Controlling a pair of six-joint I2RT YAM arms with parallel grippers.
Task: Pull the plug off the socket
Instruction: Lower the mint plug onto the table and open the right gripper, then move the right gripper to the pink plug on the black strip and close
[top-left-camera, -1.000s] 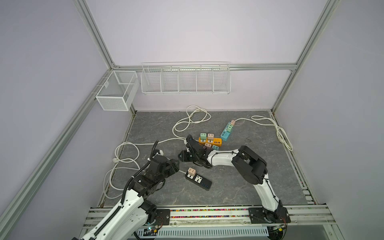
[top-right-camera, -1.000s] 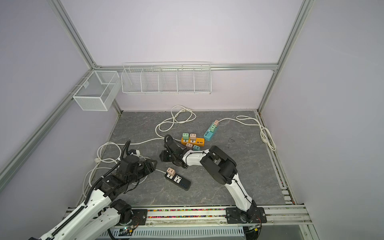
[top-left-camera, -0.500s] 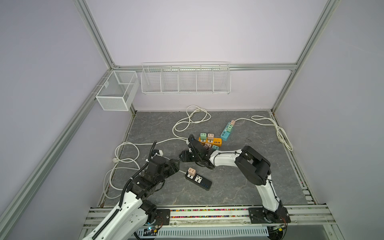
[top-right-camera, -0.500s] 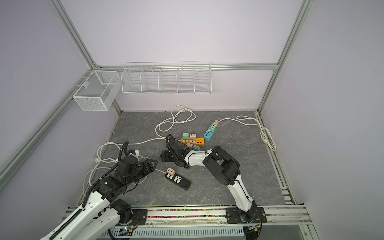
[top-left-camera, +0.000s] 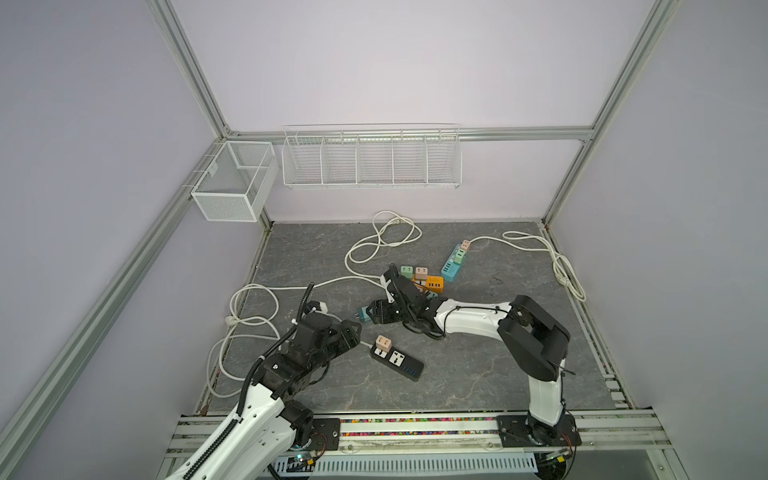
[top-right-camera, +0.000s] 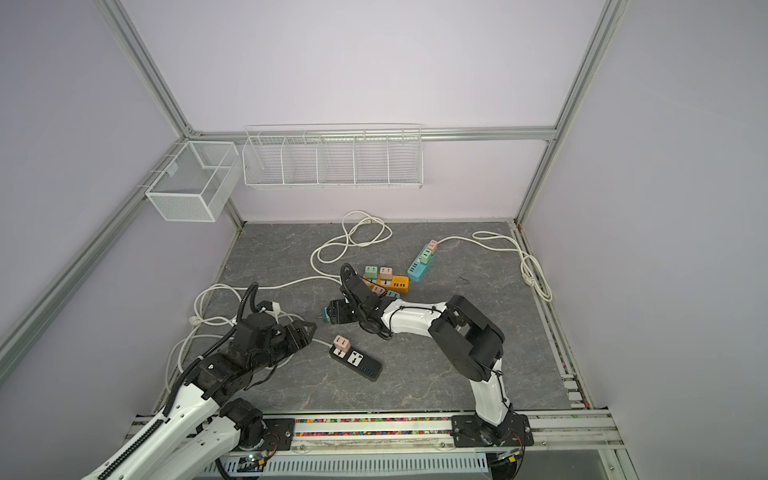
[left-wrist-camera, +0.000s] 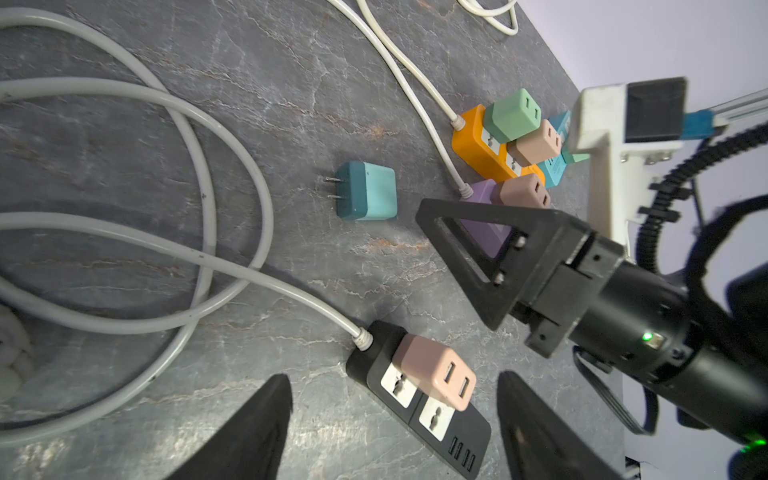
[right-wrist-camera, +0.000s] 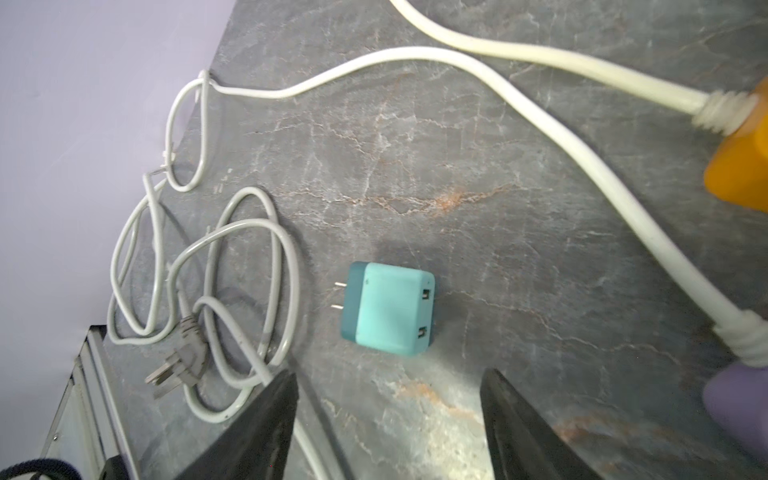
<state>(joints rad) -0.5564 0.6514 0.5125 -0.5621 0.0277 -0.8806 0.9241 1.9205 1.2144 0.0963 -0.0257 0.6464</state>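
Grey marbled tabletop (top-left-camera: 478, 374). Low centre in both top views: my left gripper (left-wrist-camera: 390, 378), fingers spread and empty, lines up on black power strip (top-left-camera: 409, 369) whose pink cube plug (top-left-camera: 382, 342) sits socketed, likely next. Farther up, my right gripper (right-wrist-camera: 389, 374) stands open; teal cube plug (right-wrist-camera: 388, 309) lies loose, prongs bare.

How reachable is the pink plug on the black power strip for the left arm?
Likely yes: the left gripper is open and the pink plug stands just ahead of it, with nothing between them.
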